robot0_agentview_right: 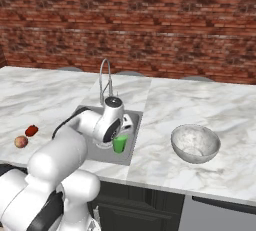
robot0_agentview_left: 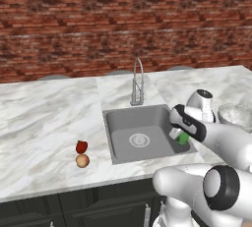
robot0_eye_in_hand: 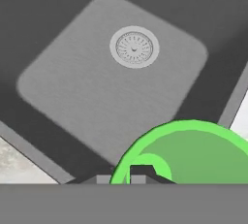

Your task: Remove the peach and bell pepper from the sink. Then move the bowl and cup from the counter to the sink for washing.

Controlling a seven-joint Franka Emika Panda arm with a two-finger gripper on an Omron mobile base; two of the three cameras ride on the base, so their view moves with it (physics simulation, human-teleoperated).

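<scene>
My gripper [robot0_agentview_left: 179, 134] is shut on the rim of the small green cup [robot0_agentview_left: 183, 138], holding it over the right side of the grey steel sink [robot0_agentview_left: 123, 131]. In the hand view the cup [robot0_eye_in_hand: 193, 156] sits at the bottom right with one dark fingertip [robot0_eye_in_hand: 141, 171] against its rim, above the sink floor [robot0_eye_in_hand: 97, 87] and its round drain. The dark red bell pepper [robot0_agentview_left: 81, 146] and the paler peach [robot0_agentview_left: 82, 160] lie side by side on the marble counter [robot0_agentview_left: 44, 118] left of the sink. The silvery bowl [robot0_agentview_right: 195, 143] stands on the counter to the right.
The arched chrome faucet [robot0_agentview_left: 138, 84] rises behind the basin. A brick wall runs along the back of the counter. My own white arm [robot0_agentview_right: 85, 125] reaches across the sink's front left. Dark cabinets lie under the counter's front edge.
</scene>
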